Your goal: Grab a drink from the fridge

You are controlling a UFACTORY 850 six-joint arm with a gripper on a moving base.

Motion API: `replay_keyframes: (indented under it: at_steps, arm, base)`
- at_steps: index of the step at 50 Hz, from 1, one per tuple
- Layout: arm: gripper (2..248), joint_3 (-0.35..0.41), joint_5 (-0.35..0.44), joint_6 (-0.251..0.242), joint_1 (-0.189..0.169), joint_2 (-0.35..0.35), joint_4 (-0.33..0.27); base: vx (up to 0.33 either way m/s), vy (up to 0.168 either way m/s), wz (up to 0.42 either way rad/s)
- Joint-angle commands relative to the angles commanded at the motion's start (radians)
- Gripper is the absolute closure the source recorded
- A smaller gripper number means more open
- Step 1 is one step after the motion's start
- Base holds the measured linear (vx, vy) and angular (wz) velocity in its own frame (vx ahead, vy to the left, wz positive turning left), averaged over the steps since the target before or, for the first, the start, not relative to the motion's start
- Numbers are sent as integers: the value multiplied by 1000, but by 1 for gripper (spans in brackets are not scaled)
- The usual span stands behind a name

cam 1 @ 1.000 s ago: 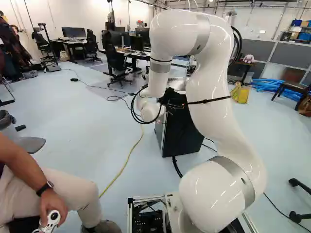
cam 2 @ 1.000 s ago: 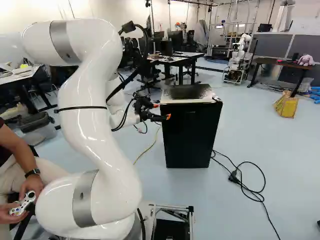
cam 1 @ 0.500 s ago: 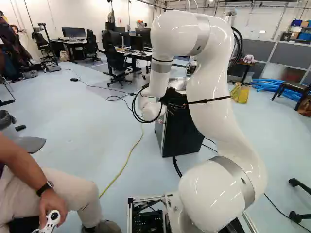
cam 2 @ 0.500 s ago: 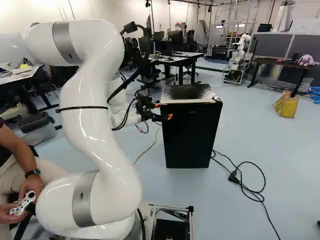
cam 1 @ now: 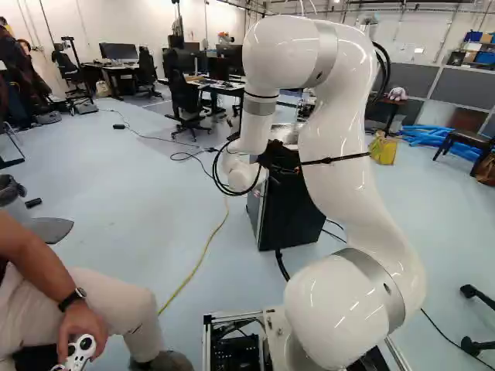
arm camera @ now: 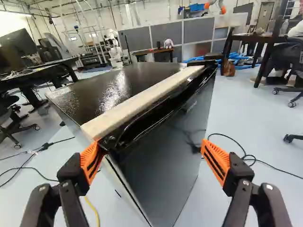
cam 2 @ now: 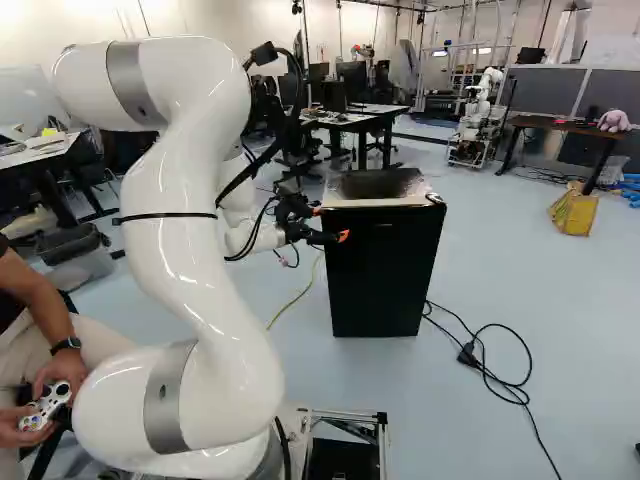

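The gripper (arm camera: 150, 146) was released — its pads (arm camera: 90, 162) wide apart, one near the door edge (arm camera: 124, 181) of the closed fridge (cam 2: 383, 275), right of centre in the right base view. Pushing crookedly there could have shifted the fridge, or missed the edge. No drink was visible.

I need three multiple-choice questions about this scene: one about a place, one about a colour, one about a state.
1. Where is the yellow bag in the right base view?
A) Right of the fridge
B) Left of the fridge
C) On the fridge

2. What colour are the gripper's pads?
A) Green
B) Blue
C) Orange

3. How is the gripper?
A) Shut
B) Open

Key:
1 A: the bag stands on the floor beyond the fridge's right side.
2 C: both pads show orange.
3 B: the pads stand wide apart.
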Motion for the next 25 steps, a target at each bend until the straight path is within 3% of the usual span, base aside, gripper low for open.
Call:
replay_keyframes:
  at_steps: [25]
  arm:
    - [3,133,0,0,-1,81,22]
  base:
    - [-1,-1,-5]
